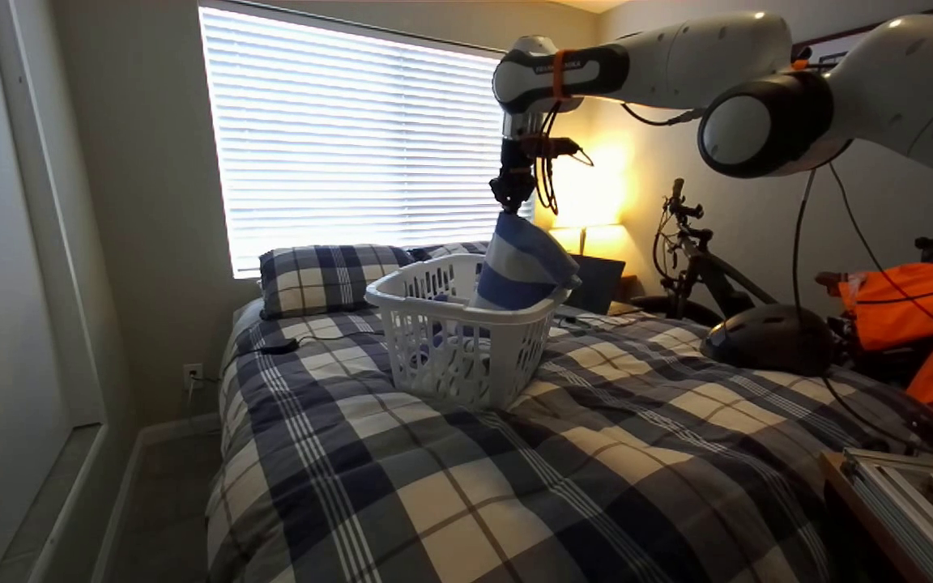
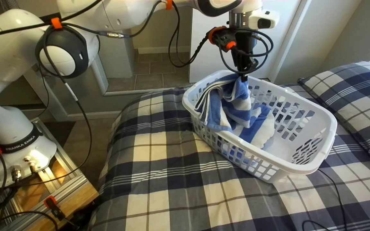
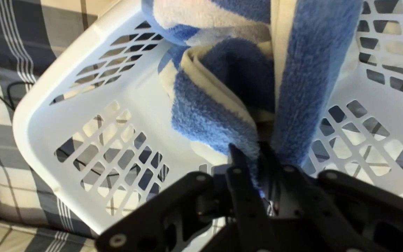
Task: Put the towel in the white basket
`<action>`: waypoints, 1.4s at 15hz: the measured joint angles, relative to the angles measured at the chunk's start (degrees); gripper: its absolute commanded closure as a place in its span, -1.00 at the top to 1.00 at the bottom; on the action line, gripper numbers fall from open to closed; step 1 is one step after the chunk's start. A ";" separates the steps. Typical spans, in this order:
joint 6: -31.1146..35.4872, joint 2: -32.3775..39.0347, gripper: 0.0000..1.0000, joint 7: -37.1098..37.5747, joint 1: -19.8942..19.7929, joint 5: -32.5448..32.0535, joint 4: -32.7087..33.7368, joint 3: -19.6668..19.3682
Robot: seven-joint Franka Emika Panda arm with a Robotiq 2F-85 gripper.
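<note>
Plaid-covered bed surface (image 2: 165,189), blind-covered window (image 1: 353,146) seen behind, white basket (image 2: 265,156) set on the surface, blue-and-white striped towel (image 2: 236,114) clamped in the claw (image 2: 244,77), its lower folds hung inside the basket.

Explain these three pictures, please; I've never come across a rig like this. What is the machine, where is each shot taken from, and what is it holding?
The machine is a white Franka robot arm ending in a black two-fingered gripper. Two pictures look on from different places outside the robot; the third looks from its wrist, past the gripper, down into a white laundry basket. That basket stands on a navy-and-cream plaid bedspread, with plaid pillows nearby. The gripper is pinching a blue-and-white striped towel, which droops into the basket.
</note>
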 measured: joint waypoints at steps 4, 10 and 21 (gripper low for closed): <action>-9.82 0.85 0.47 1.62 1.50 1.60 0.05 1.84; -25.19 0.89 1.00 -5.98 7.11 -0.90 0.15 0.86; -37.20 -0.18 1.00 -29.92 10.11 -15.75 0.53 -4.86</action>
